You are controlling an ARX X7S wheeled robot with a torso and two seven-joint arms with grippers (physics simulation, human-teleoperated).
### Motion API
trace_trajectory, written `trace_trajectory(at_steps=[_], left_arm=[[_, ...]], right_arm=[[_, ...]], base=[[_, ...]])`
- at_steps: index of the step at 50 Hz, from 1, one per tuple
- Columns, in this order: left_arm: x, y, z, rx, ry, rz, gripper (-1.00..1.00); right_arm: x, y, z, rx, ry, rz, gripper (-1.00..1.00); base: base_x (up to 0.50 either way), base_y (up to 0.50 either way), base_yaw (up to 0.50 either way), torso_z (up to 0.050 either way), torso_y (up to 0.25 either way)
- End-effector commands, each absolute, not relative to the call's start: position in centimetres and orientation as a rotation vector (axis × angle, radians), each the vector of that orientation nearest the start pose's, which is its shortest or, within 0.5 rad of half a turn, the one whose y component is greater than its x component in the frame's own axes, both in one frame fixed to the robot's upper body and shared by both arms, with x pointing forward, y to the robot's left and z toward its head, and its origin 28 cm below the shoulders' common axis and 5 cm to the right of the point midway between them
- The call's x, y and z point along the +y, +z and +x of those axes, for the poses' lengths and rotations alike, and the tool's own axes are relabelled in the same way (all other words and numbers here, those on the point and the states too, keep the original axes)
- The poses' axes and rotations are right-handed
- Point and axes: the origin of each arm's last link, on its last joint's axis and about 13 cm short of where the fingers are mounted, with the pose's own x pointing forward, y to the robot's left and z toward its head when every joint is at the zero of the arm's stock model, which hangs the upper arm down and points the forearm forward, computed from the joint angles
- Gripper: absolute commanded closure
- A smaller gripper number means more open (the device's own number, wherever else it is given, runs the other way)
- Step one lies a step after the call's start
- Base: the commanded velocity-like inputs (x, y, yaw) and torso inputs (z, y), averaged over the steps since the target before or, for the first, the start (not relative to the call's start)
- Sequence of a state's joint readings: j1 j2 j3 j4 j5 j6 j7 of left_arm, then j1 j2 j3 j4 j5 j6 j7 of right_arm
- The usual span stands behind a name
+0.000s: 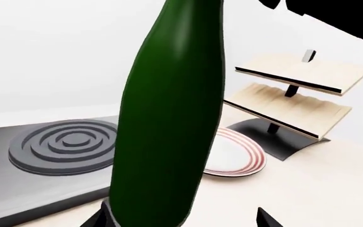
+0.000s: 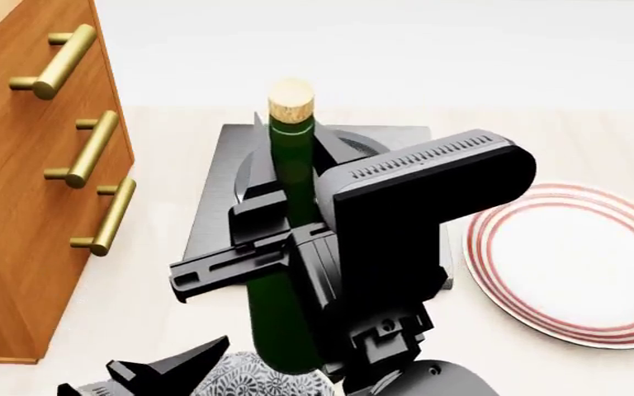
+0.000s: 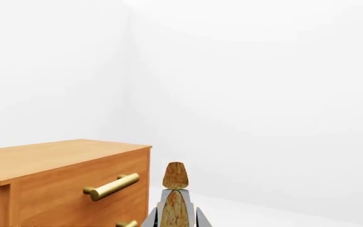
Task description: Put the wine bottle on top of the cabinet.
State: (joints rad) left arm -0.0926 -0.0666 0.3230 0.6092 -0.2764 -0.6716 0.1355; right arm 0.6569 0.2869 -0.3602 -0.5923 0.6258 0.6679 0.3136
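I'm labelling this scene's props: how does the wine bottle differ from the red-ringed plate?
The wine bottle is dark green; the plate is white with red rings. The bottle stands tall and upright, while the plate lies low and flat. The bottle has a tan cork on top; the plate is open and bare. The bottle is held by a hand; nothing touches the plate. Both look glossy.

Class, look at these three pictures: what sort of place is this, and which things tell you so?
Probably a simulated kitchen counter: a flat stove burner plate with ring elements, a red-rimmed dinner plate and a pale wooden rack sit on the light surface beside a wooden cabinet.
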Motion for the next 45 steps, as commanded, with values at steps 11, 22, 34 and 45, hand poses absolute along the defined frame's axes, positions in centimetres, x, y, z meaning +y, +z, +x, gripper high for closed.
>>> trace_trajectory(at_steps=[11, 22, 34, 45], left_arm=[[12.7, 11.0, 21.2, -0.04, -0.638, -0.173, -1.0], [12.8, 11.9, 21.9, -0.057, -0.617, -0.157, -1.0], [12.4, 12.9, 22.8, -0.073, -0.626, -0.141, -1.0], [12.2, 13.6, 24.1, -0.077, -0.602, -0.135, -1.0]], right_arm=[[-5.5, 22.4, 24.7, -0.401, 0.404, 0.044, 1.0], [-5.5, 22.4, 24.6, -0.401, 0.408, 0.046, 1.0], [-5.7, 22.5, 24.4, -0.404, 0.408, 0.049, 1.0], [-5.8, 22.3, 24.5, -0.4, 0.405, 0.055, 1.0]], base=[[0.0, 0.0, 0.0, 0.0, 0.001], [0.0, 0.0, 0.0, 0.001, 0.001], [0.0, 0.0, 0.0, 0.0, 0.0], [0.0, 0.0, 0.0, 0.0, 0.001]])
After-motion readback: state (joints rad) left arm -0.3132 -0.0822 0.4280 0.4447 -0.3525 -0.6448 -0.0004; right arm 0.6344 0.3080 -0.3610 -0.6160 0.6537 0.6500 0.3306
